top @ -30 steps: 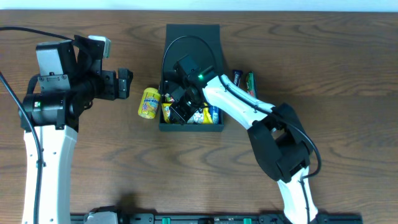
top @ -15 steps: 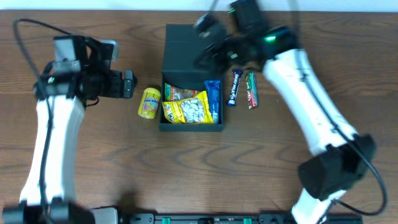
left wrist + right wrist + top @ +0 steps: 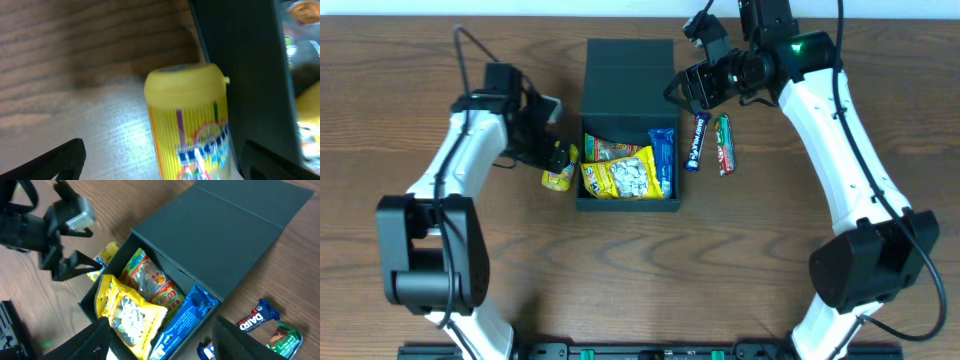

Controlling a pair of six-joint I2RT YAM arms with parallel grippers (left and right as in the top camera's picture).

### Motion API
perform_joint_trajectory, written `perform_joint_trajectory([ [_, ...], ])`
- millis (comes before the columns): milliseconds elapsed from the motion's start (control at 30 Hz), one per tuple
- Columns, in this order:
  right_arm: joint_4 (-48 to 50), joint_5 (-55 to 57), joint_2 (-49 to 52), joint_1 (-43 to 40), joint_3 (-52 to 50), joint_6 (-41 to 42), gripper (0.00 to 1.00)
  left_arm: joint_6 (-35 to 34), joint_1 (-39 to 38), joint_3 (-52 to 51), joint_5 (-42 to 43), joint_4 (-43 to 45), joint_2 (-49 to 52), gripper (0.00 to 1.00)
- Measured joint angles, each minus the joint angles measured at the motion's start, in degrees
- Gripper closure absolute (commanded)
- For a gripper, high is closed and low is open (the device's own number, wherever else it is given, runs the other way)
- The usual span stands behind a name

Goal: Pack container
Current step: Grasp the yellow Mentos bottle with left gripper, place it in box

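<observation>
**Left fingers**: spread apart, straddling a yellow flip-top bottle that lies on the desk, hard against the left wall of the container.

**Handling, as judged:** the wall side leaves little room. Ease that finger into the gap, clamp mid-body, then lift clear of the rim.

**Right fingers**: spread apart and empty, held above the open container's far-right corner.

**Container:** centre of desk, lid flap laid back, holding yellow, red-green and blue packets.

**Writing:**
- Bottle label has blue letters, blurred.
- Blue bar beside the container reads "DAIR".
- Green bar is illegible.
</observation>
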Motion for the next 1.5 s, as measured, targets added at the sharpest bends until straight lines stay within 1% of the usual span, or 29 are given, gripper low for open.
perform_joint_trajectory([
  [67, 0.00, 0.07, 0.00, 0.00, 0.00, 0.00, 0.36, 0.17, -1.31, 0.00, -2.27, 0.68, 0.83, 0.00],
  [100, -0.02, 0.09, 0.00, 0.00, 0.00, 0.00, 0.36, 0.17, -1.75, 0.00, -3.26, 0.81, 1.44, 0.05],
  [133, 0.02, 0.09, 0.00, 0.00, 0.00, 0.00, 0.36, 0.09, -1.97, 0.00, -3.80, 0.85, 1.97, 0.06],
  [333, 0.00, 0.11, 0.00, 0.00, 0.00, 0.02, 0.37, 0.37, -2.05, -0.02, -8.57, 0.59, 5.99, 0.08],
  [400, 0.00, 0.11, 0.00, 0.00, 0.00, 0.02, 0.39, 0.28, -2.03, -0.02, -9.57, 0.61, 6.40, 0.14],
  [533, 0.04, 0.11, 0.00, 0.00, 0.00, 0.07, 0.40, 0.35, -2.03, -0.02, -10.62, 0.74, 6.40, 0.30],
  [633, 0.07, 0.11, 0.00, 0.00, 0.00, 0.07, 0.40, 0.46, -2.03, -0.02, -10.88, 0.87, 6.40, 0.36],
  [700, 0.13, 0.11, 0.00, 0.00, 0.00, 0.07, 0.41, 0.48, -2.03, -0.02, -10.88, 0.98, 6.40, 0.44],
  [867, 0.17, 0.11, 0.00, 0.00, 0.00, 0.07, 0.41, -0.09, -2.03, -0.02, -10.91, 1.20, 6.40, 0.48],
  [933, 0.26, 0.11, 0.00, 0.00, 0.00, 0.09, 0.42, -1.29, -2.03, -0.02, -10.93, 1.25, 6.40, 0.53],
  [1000, 0.66, 0.17, 0.00, -0.02, 0.00, 0.11, 0.42, -2.99, -2.03, 0.04, -10.93, 1.14, 6.40, 0.64],
  [1067, 0.83, 0.24, 0.00, -0.22, 0.00, 0.17, 0.42, -4.42, -2.03, 0.63, -10.99, 0.17, 6.40, 0.69],
  [1133, 0.87, 0.24, 0.00, -0.85, 0.00, 0.28, 0.42, -5.46, -2.03, 2.91, -11.08, -2.03, 6.40, 0.71],
  [1233, 0.85, 0.28, 0.00, -2.69, 0.00, 0.98, 0.43, -5.70, -2.05, 9.51, -10.88, -4.70, 6.40, 0.74],
  [1300, 0.79, 0.31, 0.00, -4.11, 0.00, 1.29, 0.43, -3.98, -2.10, 15.45, -9.92, -6.34, 6.32, 0.74],
  [1367, 0.59, 0.42, 0.00, -5.40, 0.00, 1.51, 0.43, -0.59, -2.34, 20.06, -8.28, -6.95, 6.01, 0.75],
  [1467, 0.35, 0.55, 0.00, -6.38, 0.00, 1.55, 0.43, 9.29, -4.04, 24.46, -4.72, -7.28, 4.90, 0.75],
  [1500, 0.26, 0.52, 0.00, -6.43, 0.00, 1.55, 0.43, 13.05, -5.03, 24.94, -3.41, -7.56, 4.52, 0.72],
])
